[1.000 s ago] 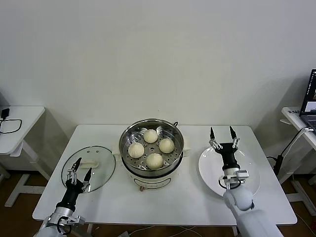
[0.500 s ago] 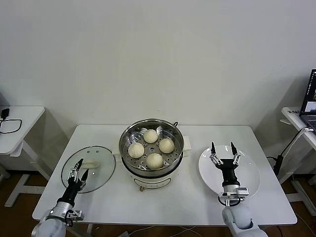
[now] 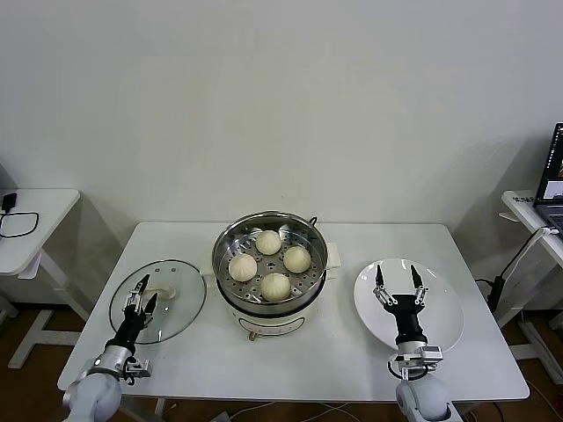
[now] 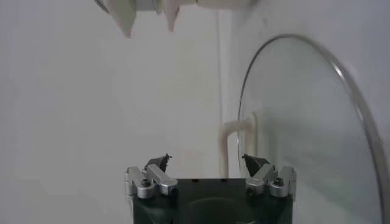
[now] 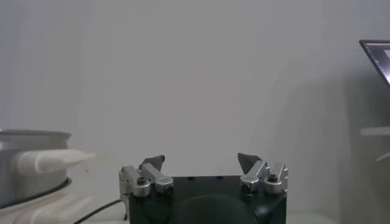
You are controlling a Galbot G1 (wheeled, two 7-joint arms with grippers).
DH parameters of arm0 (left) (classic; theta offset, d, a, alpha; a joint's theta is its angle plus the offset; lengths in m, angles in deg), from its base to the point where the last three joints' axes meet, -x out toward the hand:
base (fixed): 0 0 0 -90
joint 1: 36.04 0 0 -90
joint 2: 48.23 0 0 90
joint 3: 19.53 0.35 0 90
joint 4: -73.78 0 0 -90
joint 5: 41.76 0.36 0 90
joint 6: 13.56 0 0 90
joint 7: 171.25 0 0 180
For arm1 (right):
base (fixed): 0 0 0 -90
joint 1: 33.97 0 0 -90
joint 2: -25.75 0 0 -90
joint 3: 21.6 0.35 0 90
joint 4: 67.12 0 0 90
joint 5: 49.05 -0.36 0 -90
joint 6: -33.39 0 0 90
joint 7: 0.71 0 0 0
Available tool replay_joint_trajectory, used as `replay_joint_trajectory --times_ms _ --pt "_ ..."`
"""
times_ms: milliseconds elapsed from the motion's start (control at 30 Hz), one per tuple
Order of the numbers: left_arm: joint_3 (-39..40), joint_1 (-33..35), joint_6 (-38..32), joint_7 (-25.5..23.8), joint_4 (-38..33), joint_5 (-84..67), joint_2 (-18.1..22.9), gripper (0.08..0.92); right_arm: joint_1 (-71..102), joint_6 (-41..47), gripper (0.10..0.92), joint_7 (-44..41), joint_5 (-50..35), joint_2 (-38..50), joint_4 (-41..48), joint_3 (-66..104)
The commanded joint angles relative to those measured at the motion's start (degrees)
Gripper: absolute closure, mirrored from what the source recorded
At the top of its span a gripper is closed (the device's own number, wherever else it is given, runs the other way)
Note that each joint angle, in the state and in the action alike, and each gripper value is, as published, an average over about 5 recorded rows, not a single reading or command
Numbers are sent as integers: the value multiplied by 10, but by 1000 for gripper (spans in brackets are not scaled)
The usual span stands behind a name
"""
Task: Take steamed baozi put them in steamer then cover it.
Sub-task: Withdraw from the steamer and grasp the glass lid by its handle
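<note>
Several cream-white baozi [image 3: 275, 286] sit on the perforated tray inside the shiny steel steamer [image 3: 222, 248] at the table's middle. The clear glass cover [image 3: 179, 301] with its white handle [image 3: 162, 291] lies flat on the table left of the steamer; it also shows in the left wrist view [image 4: 304, 140]. My left gripper [image 3: 141, 293] is open and empty over the cover's near-left part, beside the handle [image 4: 234, 131]. My right gripper [image 3: 397, 280] is open and empty, pointing forward over the white plate.
An empty white plate [image 3: 444, 303] lies right of the steamer. The steamer's side handle [image 5: 52, 159] shows in the right wrist view. A small white side table [image 3: 31, 215] stands at far left, and a laptop [image 3: 553, 176] at far right.
My right gripper has drawn back toward me and dropped lower over the plate. My left gripper has shifted slightly over the cover. The baozi and steamer have not moved.
</note>
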Motion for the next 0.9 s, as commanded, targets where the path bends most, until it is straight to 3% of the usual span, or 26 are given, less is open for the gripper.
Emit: replay_joint_trajectory --times_ms 33,733,900 --pt "11 -30 15 -4 24 -1 -1 177 6 -1 203 -2 7 -4 0 4" --pt "30 -64 34 -16 52 -7 1 181 8 -3 203 -5 25 -8 5 6" --pt "31 -65 36 -20 56 -10 1 279 6 -2 203 -5 26 -8 6 6"
